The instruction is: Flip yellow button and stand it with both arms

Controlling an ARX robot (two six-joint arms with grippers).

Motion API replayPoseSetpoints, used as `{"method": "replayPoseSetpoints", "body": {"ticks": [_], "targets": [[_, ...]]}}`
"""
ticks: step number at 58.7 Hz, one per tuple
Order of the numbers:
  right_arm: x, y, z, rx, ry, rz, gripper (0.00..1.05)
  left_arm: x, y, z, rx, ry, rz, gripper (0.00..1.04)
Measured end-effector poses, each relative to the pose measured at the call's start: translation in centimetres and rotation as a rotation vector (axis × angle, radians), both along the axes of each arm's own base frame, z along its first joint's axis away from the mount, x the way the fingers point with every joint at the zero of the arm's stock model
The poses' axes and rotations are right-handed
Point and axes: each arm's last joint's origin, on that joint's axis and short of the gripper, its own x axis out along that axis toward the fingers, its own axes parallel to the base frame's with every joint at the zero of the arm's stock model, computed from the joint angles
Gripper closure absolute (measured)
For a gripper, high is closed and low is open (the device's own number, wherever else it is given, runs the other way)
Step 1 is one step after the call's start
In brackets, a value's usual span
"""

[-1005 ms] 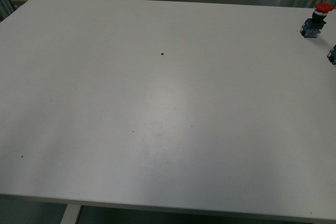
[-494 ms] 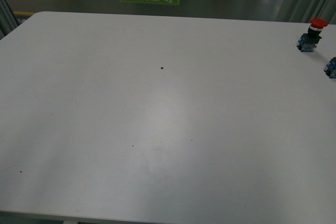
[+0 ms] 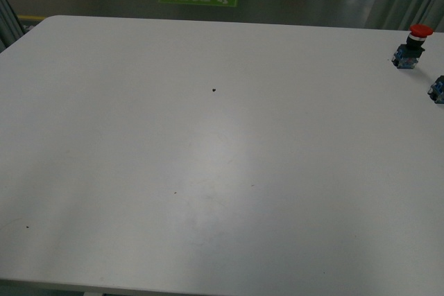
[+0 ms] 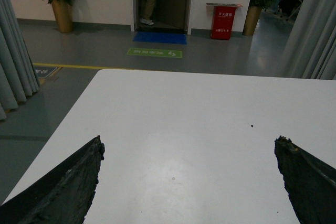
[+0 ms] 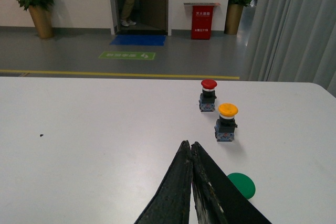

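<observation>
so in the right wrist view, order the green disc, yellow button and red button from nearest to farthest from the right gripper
1. Green disc: nearest, flat on the table right beside the right gripper.
2. Yellow button: next, standing cap-up beyond the disc.
3. Red button: farthest, upright behind the yellow one, toward the table's far edge.

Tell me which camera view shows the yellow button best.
The right wrist view: the yellow button stands whole, cap up, beside the red button. The front view catches only a blue sliver at its right edge, probably its base; the left wrist view shows nothing of it.
</observation>
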Motion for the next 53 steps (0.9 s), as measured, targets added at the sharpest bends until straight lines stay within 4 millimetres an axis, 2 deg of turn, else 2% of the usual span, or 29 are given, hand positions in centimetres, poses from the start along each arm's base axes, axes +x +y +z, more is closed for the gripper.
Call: {"method": "replayPoseSetpoints", "body": {"ticks": [53], "targets": [[-2.3,0.0,0.2,0.000,-0.011,0.000,1.01,0.0,0.0,0.0,0.000,0.000,0.000,0.07]]}}
